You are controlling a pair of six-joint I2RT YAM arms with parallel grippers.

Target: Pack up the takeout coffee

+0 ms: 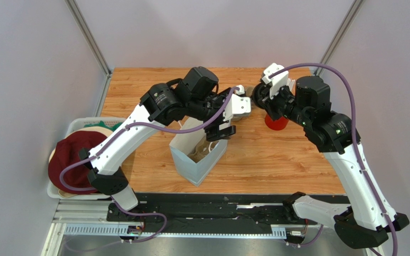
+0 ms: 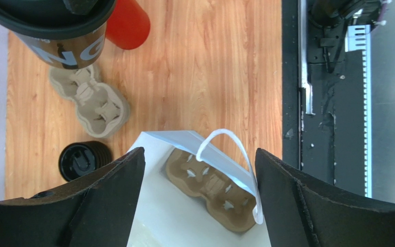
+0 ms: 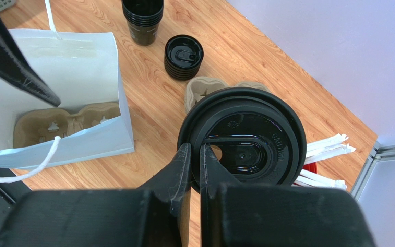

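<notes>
The left end effector [image 1: 226, 130] hangs over the open white bag [image 1: 197, 154] in the top view, its arm stretched across the wooden surface [image 1: 276, 160]; the right end effector [image 1: 262, 96] reaches in from the right, elbow high, beside a red cup [image 1: 275, 122].

Left wrist view: the left fingers [image 2: 107, 206] are spread wide and hold nothing, above the bag [image 2: 158, 206] with a pulp carrier [image 2: 210, 188] inside. The coffee [image 2: 63, 36] hangs top left.

Right wrist view: the right end effector [image 3: 195, 154] is clenched on the rim of the coffee's [image 3: 246, 144] black lid, raised above the surface right of the bag [image 3: 76, 56].
</notes>
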